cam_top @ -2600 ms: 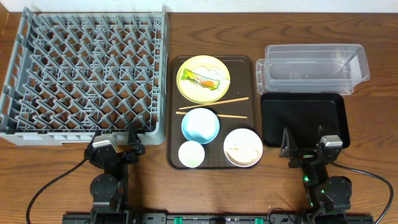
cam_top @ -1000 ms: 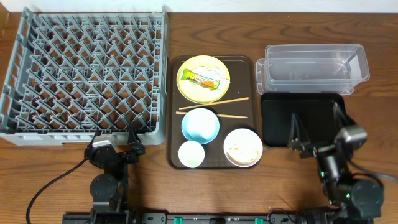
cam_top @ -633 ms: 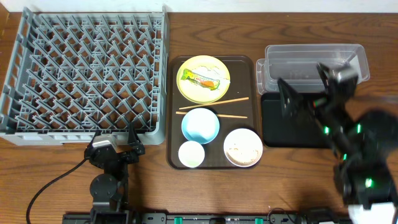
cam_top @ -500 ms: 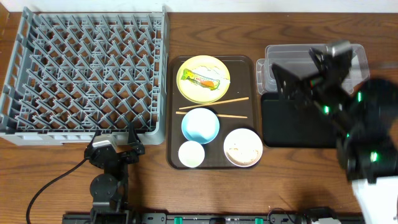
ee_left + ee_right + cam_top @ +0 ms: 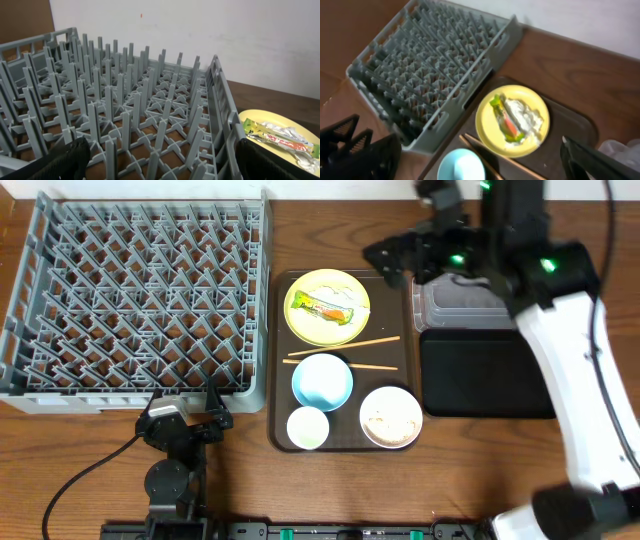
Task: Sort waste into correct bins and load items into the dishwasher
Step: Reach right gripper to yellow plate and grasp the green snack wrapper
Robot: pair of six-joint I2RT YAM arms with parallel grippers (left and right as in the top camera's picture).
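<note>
Overhead view: the right claw (image 5: 385,260) is hovering with its jaws spread and empty over the far right corner of the brown tray (image 5: 278,360), which is lying mid-bench (image 5: 60,450). The left claw (image 5: 185,423) is resting at the near edge, likewise released and holding nothing.

The wrapper (image 5: 322,308) is lying on the plate (image 5: 340,285) at the far end of the brown tray. In the right wrist view a tissue (image 5: 524,114) is lying against the wrapper. Two chopsticks (image 5: 345,345) are lying between the plate and the blue bowl (image 5: 322,380). The cup (image 5: 308,427) and the white bowl (image 5: 391,417) are sitting at the tray's near end.

The rack (image 5: 140,290) is filling the far left corner, with no dishes in it yet. The tub (image 5: 470,305) and the black tray (image 5: 480,375) are lying along the right side.

The step in hand is probably picking up the wrapper. To do it well:
- The claw should be coming down centred over the wrapper, with its jaws across the short width.
- It should be pinching the film alone, without catching the tissue or scraping the plate.
- It should then be lifting straight up before swinging right toward the bins.
</note>
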